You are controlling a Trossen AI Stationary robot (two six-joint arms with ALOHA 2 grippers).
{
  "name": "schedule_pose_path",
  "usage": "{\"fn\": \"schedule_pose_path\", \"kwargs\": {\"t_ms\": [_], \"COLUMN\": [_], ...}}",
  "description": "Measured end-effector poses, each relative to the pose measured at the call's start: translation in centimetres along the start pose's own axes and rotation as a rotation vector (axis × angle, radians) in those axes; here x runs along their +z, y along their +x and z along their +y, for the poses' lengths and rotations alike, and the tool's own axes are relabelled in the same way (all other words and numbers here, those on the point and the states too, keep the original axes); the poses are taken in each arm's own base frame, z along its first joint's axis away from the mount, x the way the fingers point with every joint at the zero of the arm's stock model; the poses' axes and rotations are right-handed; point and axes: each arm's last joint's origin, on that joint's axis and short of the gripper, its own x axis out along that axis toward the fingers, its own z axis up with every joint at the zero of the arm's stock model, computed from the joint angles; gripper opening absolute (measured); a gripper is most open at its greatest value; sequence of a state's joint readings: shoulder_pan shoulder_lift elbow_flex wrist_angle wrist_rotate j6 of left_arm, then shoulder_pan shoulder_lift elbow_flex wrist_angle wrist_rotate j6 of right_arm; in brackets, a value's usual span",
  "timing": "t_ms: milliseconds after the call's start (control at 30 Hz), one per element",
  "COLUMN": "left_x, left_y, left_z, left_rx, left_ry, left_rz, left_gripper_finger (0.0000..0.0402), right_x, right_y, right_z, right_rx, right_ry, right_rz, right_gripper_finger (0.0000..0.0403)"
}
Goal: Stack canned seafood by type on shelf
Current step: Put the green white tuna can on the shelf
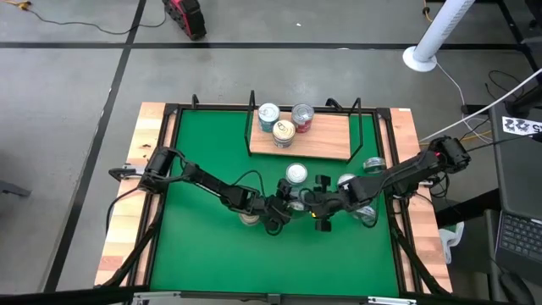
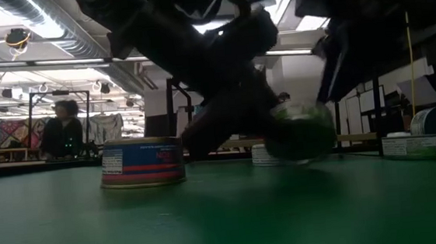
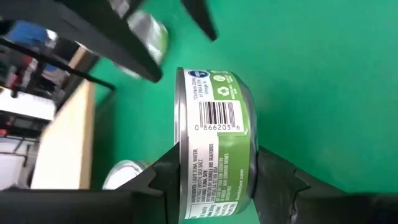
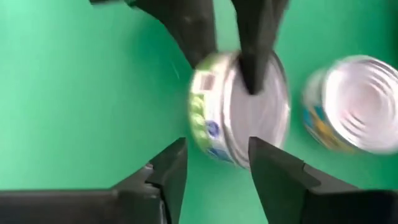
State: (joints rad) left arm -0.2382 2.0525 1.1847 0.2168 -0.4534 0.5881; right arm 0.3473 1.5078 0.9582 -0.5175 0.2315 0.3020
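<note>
Clamped by left gripper (image 3: 214,180), green-labelled tin (image 3: 214,134) at frame centre; right gripper (image 4: 211,165) open, better kept wide until aligned.

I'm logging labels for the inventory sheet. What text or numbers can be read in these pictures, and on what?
"0 866203 6", barcode digits on the green-label tin held in the left gripper.
Finer print on that label: too small to read reliably.
Blue-and-red tin: lettering blurred, unreadable.
</note>
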Motion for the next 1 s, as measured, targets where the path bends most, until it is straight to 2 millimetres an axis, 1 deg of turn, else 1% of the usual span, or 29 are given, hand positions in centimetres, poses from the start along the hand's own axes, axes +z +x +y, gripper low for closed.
{"fn": "schedule_pose_path", "kwargs": {"t_ms": [133,200,300,433,533,633,800,1000], "left_x": [1.0,1.3,1.5,1.3,1.1,0.5,-1.4,-3.8], "left_y": [-0.1,-0.2,-0.1,0.3,0.8,1.4,2.3,3.2], "left_z": [0.4,0.7,1.6,2.9,4.3,6.0,8.5,11.2], "left_rx": [0.052,0.082,0.131,0.176,0.208,0.246,0.301,0.346], "left_ry": [-0.029,-0.05,-0.057,-0.03,-0.028,-0.036,-0.063,-0.098], "left_rz": [-0.084,-0.118,-0.157,-0.166,-0.16,-0.134,-0.093,-0.036], "left_gripper_finger": [0.0144,0.0143,0.0141,0.0144,0.0144,0.0143,0.0146,0.0145], "right_x": [0.8,1.2,1.3,1.1,0.7,0.6,0.3,0.1], "right_y": [-2.3,-3.3,-4.6,-6.4,-7.8,-9.0,-10.5,-11.2], "right_z": [-0.4,-0.6,-0.9,-1.6,-2.1,-2.5,-3.1,-3.3], "right_rx": [-0.079,-0.107,-0.147,-0.185,-0.192,-0.214,-0.238,-0.24], "right_ry": [-0.032,-0.043,-0.06,-0.066,-0.053,-0.031,-0.019,-0.018], "right_rz": [0.13,0.159,0.198,0.198,0.183,0.143,0.089,0.08], "right_gripper_finger": [0.0179,0.0179,0.0178,0.0178,0.0177,0.0177,0.0177,0.0177]}}
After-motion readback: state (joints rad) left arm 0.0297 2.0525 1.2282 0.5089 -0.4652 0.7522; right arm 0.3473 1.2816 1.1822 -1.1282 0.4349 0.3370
